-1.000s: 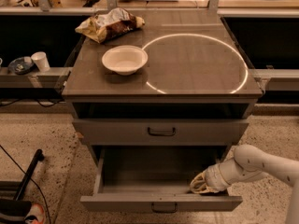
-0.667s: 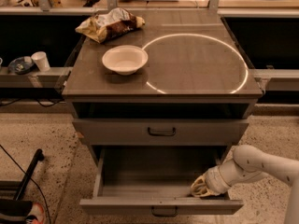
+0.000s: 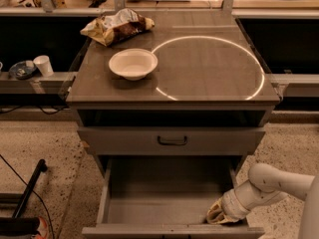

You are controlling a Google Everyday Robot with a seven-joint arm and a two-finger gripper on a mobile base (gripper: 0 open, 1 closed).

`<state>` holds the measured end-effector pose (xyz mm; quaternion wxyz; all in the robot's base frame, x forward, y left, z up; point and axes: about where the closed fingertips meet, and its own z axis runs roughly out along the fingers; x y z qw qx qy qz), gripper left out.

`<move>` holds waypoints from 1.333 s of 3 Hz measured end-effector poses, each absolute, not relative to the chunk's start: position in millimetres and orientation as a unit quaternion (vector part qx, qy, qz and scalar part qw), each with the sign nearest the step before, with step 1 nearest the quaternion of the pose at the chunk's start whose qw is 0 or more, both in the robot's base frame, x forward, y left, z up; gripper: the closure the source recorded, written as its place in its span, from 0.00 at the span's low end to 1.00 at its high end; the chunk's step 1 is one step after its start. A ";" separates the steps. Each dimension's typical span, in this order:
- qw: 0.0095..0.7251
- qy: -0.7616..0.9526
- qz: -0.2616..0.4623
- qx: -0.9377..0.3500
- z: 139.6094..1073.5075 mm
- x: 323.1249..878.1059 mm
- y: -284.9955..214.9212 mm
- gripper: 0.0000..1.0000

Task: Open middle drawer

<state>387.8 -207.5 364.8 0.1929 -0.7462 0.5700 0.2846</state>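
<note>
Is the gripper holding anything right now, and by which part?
Cannot tell. The gripper sits inside the open middle drawer, at its front right corner; whether it grips the drawer does not show.

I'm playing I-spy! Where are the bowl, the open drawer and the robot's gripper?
white bowl (image 3: 133, 62), camera view, its hollow.
middle drawer (image 3: 164, 203), camera view, inside floor.
gripper (image 3: 216, 216), camera view, tip, in drawer's right front corner.

The middle drawer (image 3: 164, 195) is a wide grey metal box, pulled well out of the cabinet (image 3: 169, 99) and level, square to the cabinet's front. Its deep inside is plain grey, and its low front panel lies farthest from the cabinet. The gripper (image 3: 218, 216) sits at the drawer's front corner, picture right
</note>
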 end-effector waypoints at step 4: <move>0.206 0.574 0.291 -0.737 367.8 337.5 -228.3 1.00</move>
